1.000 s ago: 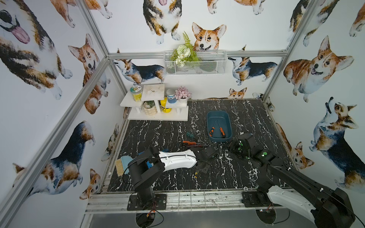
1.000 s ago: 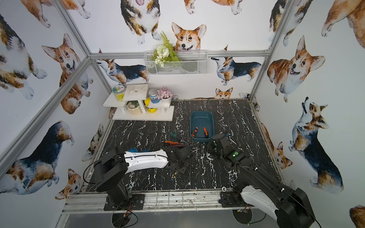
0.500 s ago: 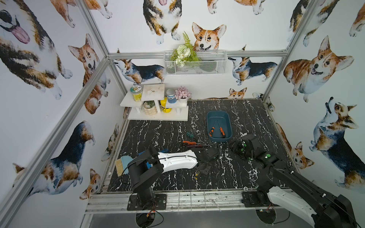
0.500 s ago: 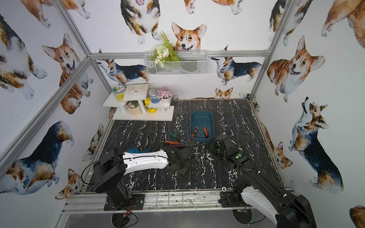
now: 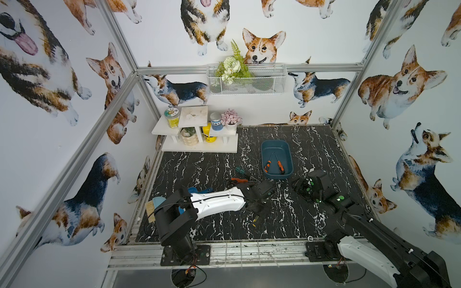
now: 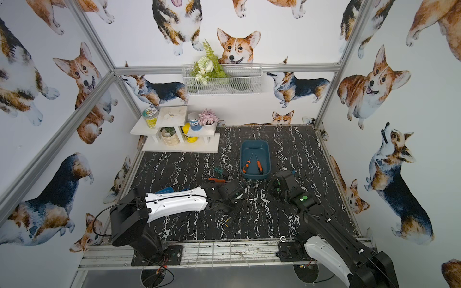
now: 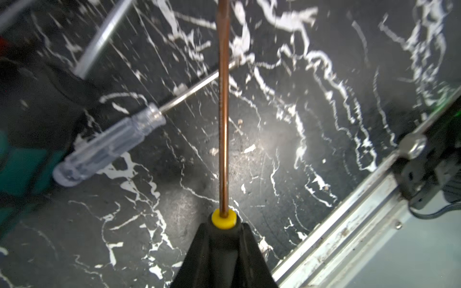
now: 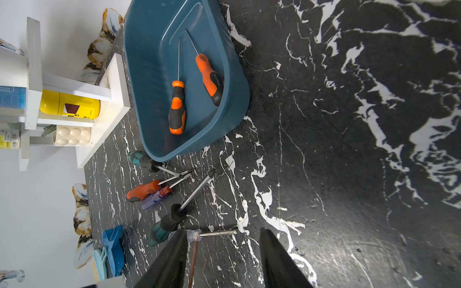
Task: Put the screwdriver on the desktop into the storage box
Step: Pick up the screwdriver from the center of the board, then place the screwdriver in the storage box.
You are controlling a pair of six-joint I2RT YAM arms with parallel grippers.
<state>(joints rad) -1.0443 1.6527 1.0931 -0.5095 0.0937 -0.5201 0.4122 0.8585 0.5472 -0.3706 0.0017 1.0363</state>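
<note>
The screwdriver (image 7: 223,124) tip is cut off, handle mostly hidden within the left tool (image 7: 223,225), clamped on it above the bench (image 7: 311,149). The right tool (image 8: 223,230) stands parted, empty, angled down; the storage box (image 5: 277,152) lies at its 11 o'clock.

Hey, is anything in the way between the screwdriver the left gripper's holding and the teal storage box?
Yes, low down: loose screwdrivers lie on the desktop between the left gripper and the near end of the storage box. Lifted, the held screwdriver should clear them. The open right gripper hangs just beside that route.
</note>
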